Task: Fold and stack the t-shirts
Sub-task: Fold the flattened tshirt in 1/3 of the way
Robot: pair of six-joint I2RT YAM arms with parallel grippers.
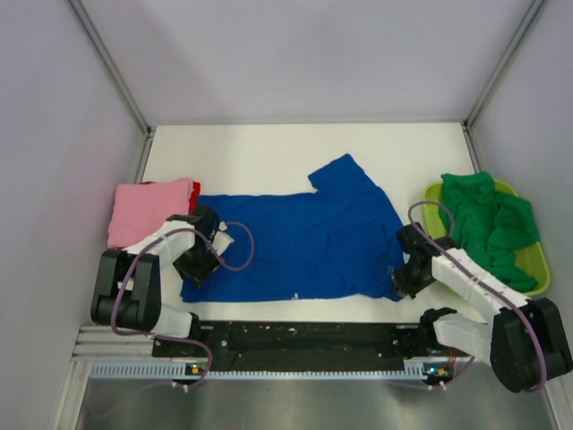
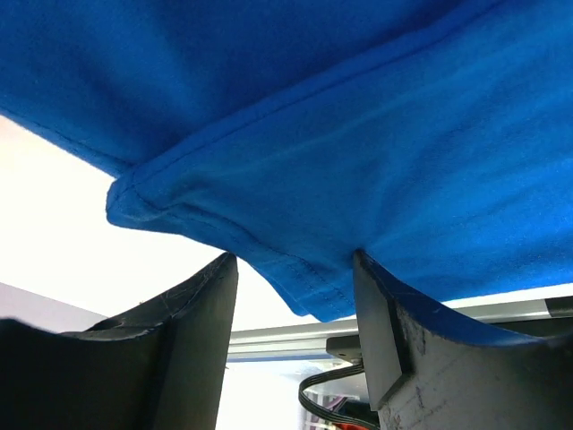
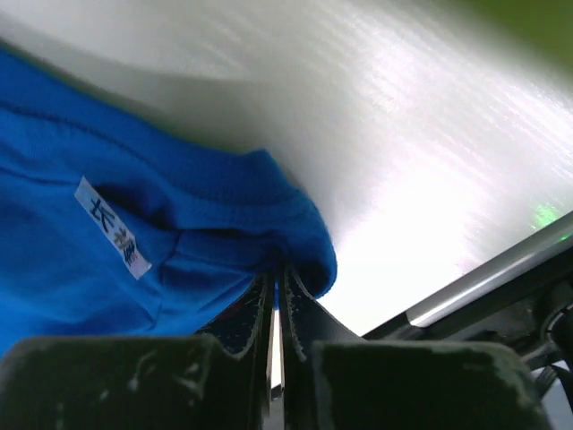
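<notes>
Blue t-shirt (image 1: 304, 237) lies spread across the middle of our counter (image 1: 260, 152). Our right tool (image 3: 277, 287) is clamped tight on its edge near the label (image 3: 112, 224); our left tool (image 2: 291, 269) gapes wide, a hem fold sagging between its jaws, seemingly unpinched.

Bright, even light, blown-out glare on the white table (image 3: 430, 134), blurred far edge in the right wrist view.

Left arm (image 1: 152, 242) and right arm (image 1: 466, 278) show white links, black joints, scuffed black fingers (image 2: 192, 349), mauve cables (image 1: 251, 244).
</notes>
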